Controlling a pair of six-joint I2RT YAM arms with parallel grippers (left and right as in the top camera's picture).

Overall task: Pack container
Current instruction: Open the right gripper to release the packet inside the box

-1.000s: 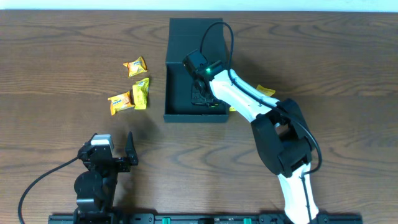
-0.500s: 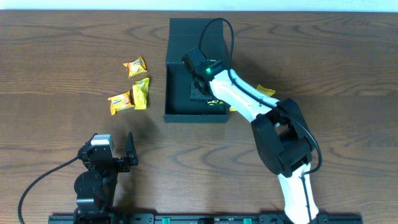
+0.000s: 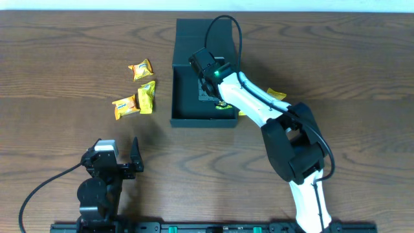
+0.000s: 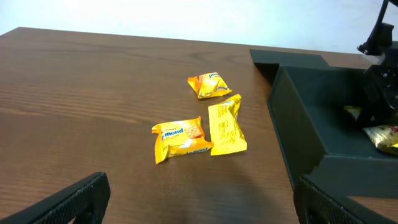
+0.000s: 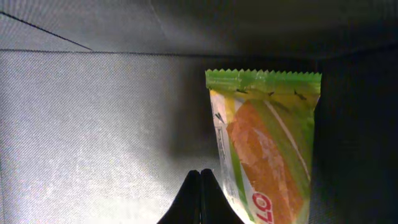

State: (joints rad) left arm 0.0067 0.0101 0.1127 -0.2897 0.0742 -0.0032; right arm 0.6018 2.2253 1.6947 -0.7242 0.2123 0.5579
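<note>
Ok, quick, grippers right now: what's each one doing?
Left gripper: open, holding nothing.
Right gripper: shut on nothing, inside the container, a green packet beside it.

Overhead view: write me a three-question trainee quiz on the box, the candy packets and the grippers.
1. True or false: the left gripper is open and holds nothing.
2. How many yellow packets lie on the table to the left of the box? A) two B) three C) five
3. Short answer: which gripper reaches into the box beside the green packet, and are its jaws open or shut?

Key: 1 true. 2 B. 3 the right gripper, shut and not gripping the packet.
</note>
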